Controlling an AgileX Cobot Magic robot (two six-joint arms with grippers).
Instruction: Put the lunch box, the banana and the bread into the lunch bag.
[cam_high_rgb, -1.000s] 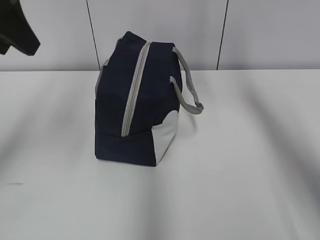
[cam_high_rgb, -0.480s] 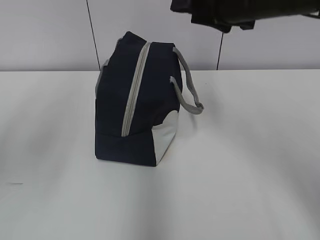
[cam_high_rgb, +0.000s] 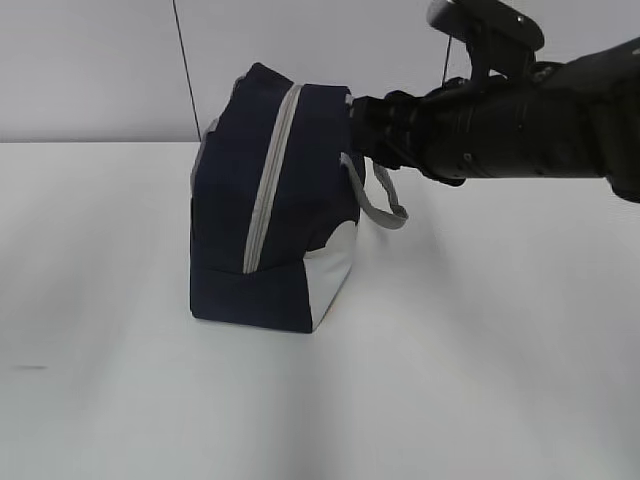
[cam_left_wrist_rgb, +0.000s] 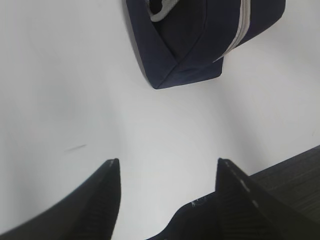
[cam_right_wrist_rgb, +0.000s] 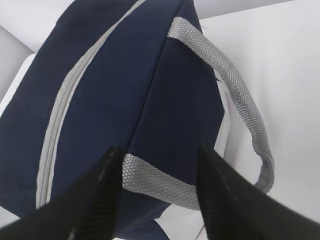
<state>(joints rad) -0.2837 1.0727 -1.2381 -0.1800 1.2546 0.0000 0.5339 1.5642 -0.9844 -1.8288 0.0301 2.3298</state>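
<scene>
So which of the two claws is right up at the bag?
The right gripper: its open fingers straddle the grey handle on the lunch bag. The left gripper, also open, hangs over bare table, well clear of the bag.

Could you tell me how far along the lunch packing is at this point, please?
Nothing looks packed: the lunch bag stands on the table with its zipper closed, and no food or box is in view. In hand: the right claw, jaws apart, straddles the base of the grey handle. The left claw hangs open, empty. Opening and loading remain.
</scene>
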